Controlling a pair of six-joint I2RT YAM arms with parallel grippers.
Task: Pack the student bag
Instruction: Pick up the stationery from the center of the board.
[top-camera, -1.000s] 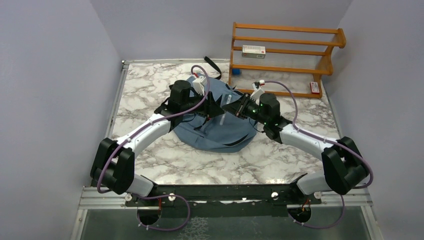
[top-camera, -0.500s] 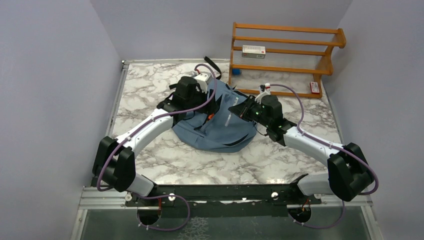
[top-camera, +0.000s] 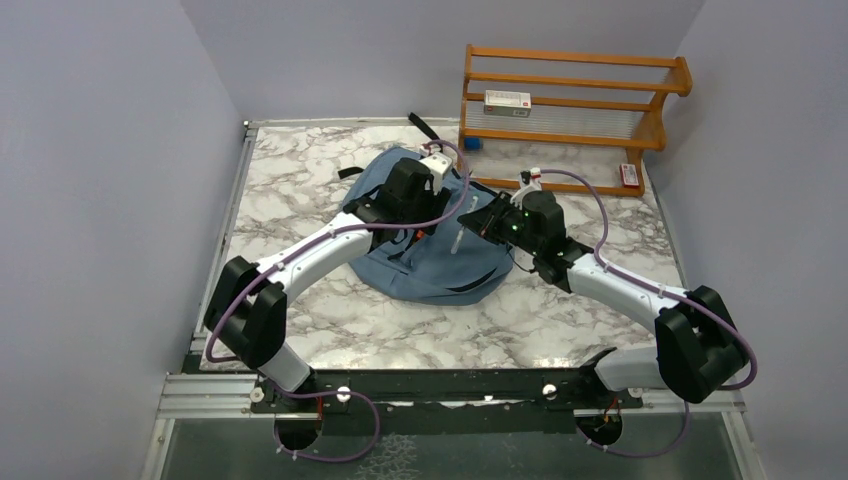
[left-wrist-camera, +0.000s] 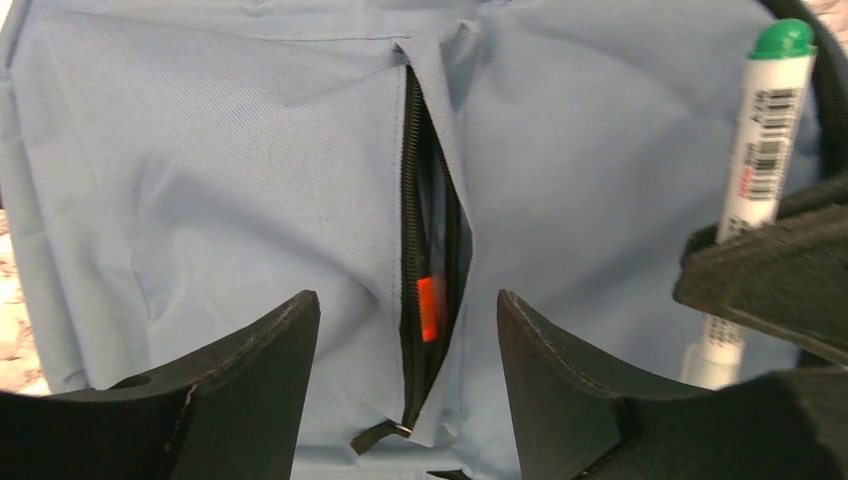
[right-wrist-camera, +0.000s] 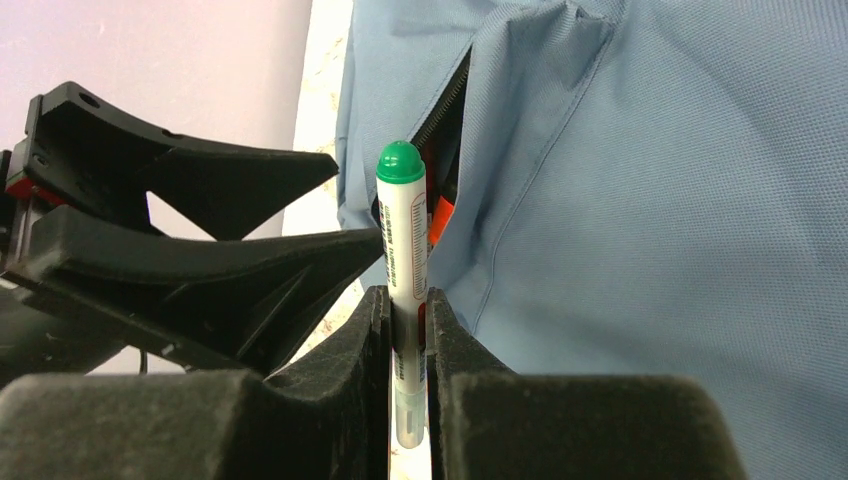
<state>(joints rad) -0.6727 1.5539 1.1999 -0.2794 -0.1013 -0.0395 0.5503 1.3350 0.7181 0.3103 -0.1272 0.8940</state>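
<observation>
Left gripper (left-wrist-camera: 405, 310) hangs over the student bag (top-camera: 440, 270), jaws wide apart and holding nothing. It straddles the unzipped front pocket (left-wrist-camera: 430, 250), probably so the slit stays in view and within reach. The bag lies flat on the marble table (top-camera: 300, 170), toward its far side. Something orange (left-wrist-camera: 430, 308) shows inside the slit. Moving right, a green-capped marker (right-wrist-camera: 402, 230) stands upright, pinched tight in the right gripper (right-wrist-camera: 406, 300) beside that opening. The left fingers crowd the approach, and the slit looks narrow. Far right, behind the bag, stands a wooden rack (top-camera: 570, 55) with a small box (top-camera: 507, 99) on it.
</observation>
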